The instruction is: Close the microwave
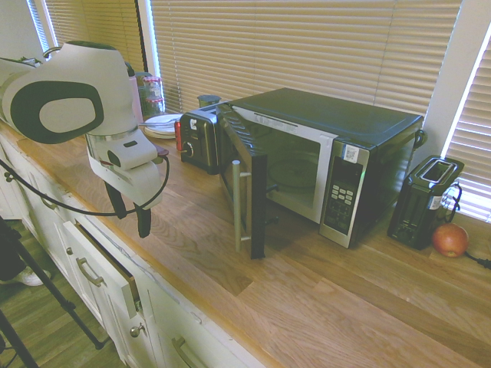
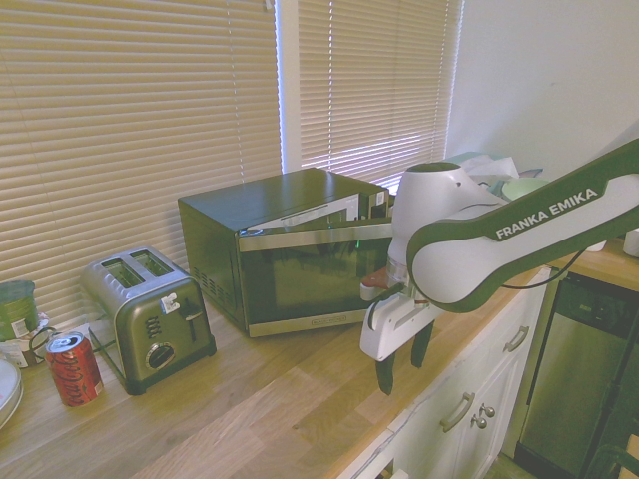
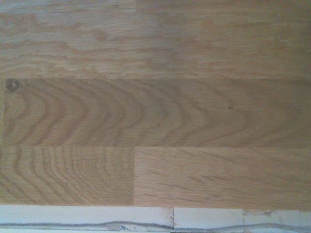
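In the first exterior view, the microwave [image 1: 349, 123] is seen at two o'clock from the gripper [image 1: 133, 225], its door [image 1: 258, 203] swung open at three o'clock. The fingers are held apart, with nothing gripped. If the door is pushed too near its hinge, the whole oven could be shoved instead; if the approach is made too wide toward one o'clock, the toaster [image 1: 199, 141] could be knocked.

Bench [image 1: 330, 307]: bare strip along the front edge, passable. Obstacle: microwave door [image 1: 244, 184], ajar, projecting towards that edge. Behind the door's hinged side: toaster [image 1: 201, 139], blocking. Open gap between door and keypad panel [image 1: 344, 192].
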Controlling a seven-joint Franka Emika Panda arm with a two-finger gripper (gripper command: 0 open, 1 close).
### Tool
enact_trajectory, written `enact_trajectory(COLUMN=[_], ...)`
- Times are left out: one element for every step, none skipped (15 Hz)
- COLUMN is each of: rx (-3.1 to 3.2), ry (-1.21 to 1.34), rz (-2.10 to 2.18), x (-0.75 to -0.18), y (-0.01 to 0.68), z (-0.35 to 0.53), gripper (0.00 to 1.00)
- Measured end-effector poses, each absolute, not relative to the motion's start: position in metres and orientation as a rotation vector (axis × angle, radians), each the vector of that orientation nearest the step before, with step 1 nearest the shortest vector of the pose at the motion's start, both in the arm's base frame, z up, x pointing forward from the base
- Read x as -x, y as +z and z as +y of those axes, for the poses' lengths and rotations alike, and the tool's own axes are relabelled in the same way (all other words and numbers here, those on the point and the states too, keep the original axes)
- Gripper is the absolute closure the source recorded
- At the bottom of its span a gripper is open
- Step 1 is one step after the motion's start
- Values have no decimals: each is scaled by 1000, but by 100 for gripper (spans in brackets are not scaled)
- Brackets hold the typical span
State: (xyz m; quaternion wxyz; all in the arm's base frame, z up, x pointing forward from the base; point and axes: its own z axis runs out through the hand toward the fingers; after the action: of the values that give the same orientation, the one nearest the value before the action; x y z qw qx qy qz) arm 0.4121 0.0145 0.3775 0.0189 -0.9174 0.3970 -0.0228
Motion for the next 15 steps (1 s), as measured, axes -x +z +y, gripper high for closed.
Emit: enact_trajectory(rx=[2851,2856,2857,2849,2833,2814,2798,2781,2764,2747,2732,2721,2708,2692,2675], ry=[-71,-76,-92,-132,-196,-252,-297,-343,-389,-434,-486,-541,-601,-665,-727], rz=[1231,1228,1231,1248,1269,1291,1305,1318,1326,1329,1322,1308,1300,1307,1319], x=[-412,-413,-414,-417,-421,-425,-427,-430,-433,-437,-440,-441,-441,-440,-441], y=[378,378,380,384,389,392,395,399,404,412,421,430,440,450,461], z=[14,14,12,9,5,1,-2,-6,-11,-14,-17,-17,-17,-17,-20], gripper=[0,0,0,0,0,0,0,0,0,0,0,0,0,0,0])
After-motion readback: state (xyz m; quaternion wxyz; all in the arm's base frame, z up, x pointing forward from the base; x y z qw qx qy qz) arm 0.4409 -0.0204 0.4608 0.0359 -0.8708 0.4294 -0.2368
